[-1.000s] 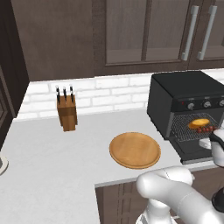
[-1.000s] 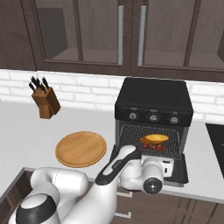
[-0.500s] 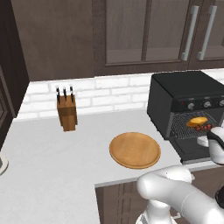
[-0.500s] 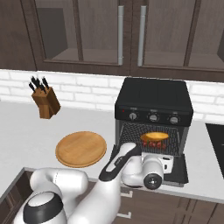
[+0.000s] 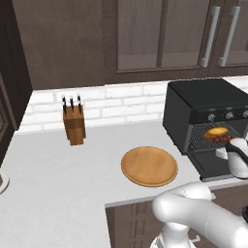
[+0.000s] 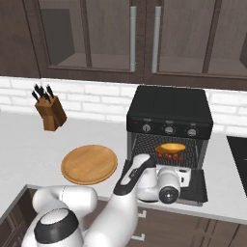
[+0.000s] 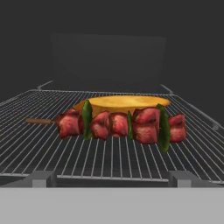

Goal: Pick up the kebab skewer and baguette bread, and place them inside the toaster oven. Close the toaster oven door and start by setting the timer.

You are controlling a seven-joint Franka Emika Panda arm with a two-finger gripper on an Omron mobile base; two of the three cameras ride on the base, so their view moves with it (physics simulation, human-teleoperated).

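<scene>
Landmark: toaster oven (image 6: 170, 108), boxy matte black, 3 round knobs.
Skewer: kebab skewer (image 7: 122, 124) lies crosswise on its wire rack (image 7: 109, 155), straight ahead of the hand.
Bread: baguette bread (image 7: 120, 103), golden oval, just behind the skewer.
Door: toaster oven door (image 6: 197, 185) is down, below the hand.
Gripper: gripper (image 6: 181, 176) at the oven mouth; cannot tell if spread.

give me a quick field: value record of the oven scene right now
kebab skewer: lying on the wire rack, in front of the bread
baguette bread: on the rack behind the skewer
toaster oven: on the counter
toaster oven door: down, open
gripper: state cannot be told
wooden board: round, left of the oven
knife block: by the brick wall
</scene>
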